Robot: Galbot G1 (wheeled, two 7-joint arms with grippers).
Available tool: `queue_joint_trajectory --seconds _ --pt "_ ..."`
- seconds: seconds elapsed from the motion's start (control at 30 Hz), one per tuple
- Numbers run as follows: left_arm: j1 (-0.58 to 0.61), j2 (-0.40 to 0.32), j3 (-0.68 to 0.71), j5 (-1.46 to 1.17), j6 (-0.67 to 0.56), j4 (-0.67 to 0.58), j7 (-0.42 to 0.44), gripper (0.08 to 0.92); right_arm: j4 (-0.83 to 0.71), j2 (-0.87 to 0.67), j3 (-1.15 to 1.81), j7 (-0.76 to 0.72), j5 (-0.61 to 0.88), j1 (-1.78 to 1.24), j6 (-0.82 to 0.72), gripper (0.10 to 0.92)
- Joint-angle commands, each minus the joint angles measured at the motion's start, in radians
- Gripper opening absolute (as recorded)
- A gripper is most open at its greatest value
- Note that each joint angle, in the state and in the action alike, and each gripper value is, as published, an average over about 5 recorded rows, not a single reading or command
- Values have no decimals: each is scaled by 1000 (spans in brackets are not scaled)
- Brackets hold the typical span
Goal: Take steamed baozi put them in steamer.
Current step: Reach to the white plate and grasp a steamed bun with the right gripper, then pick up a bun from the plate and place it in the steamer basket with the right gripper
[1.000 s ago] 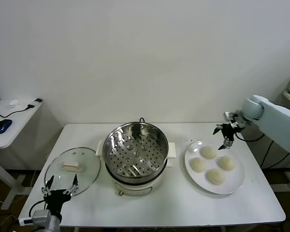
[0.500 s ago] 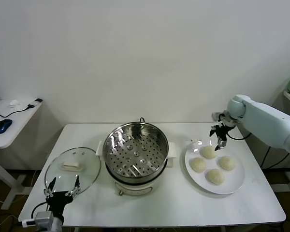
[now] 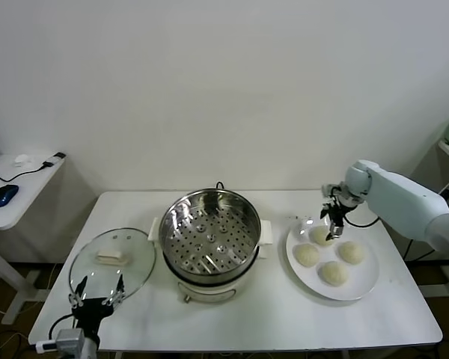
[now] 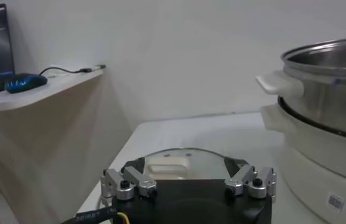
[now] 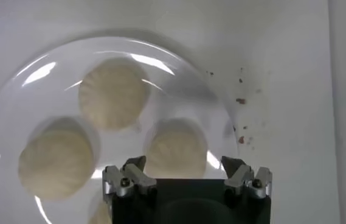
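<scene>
Jaws of the right gripper (image 3: 334, 222) are spread wide and empty above the rear bun (image 3: 322, 235), one of four on the white plate (image 3: 361, 283), right of the empty steamer (image 3: 209, 232) on the tabletop (image 3: 284, 314). Left gripper (image 3: 97, 293), jaws released, is parked beside the glass lid (image 3: 111, 262). An off-centre descent could dent the soft dough or nudge neighbouring buns.

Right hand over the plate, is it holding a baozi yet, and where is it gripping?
Nothing is held. The right hand hangs open above the rear baozi on the plate, not gripping it.
</scene>
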Motion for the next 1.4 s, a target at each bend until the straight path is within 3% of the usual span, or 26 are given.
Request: queue_joint_trajectory --seconds 0.03,0.4,0.6,0.73,0.87,1.03,1.23,1.4 --pt "0 -1 1 3 1 0 0 823 -44 11 49 13 -30 -39 -8 823" --pt "-3 1 3 4 5 5 0 823 -42 10 70 14 -49 -61 -10 814" --pt "-10 3 3 3 7 9 -1 823 -35 8 82 20 -49 -56 -10 703" --pt "-13 3 5 5 9 9 -2 823 6 -10 75 17 -39 -31 -8 688" --pt "-13 3 7 7 8 7 -3 823 120 -58 0 3 18 86 -4 687" --pt "-15 4 8 9 9 3 -3 823 253 -74 -226 -38 194 405 41 687" --pt "-15 7 17 13 8 -8 -3 823 404 16 -399 -75 389 729 148 687" --pt "-14 7 21 15 10 -15 -5 823 618 115 -446 -67 425 803 250 687"
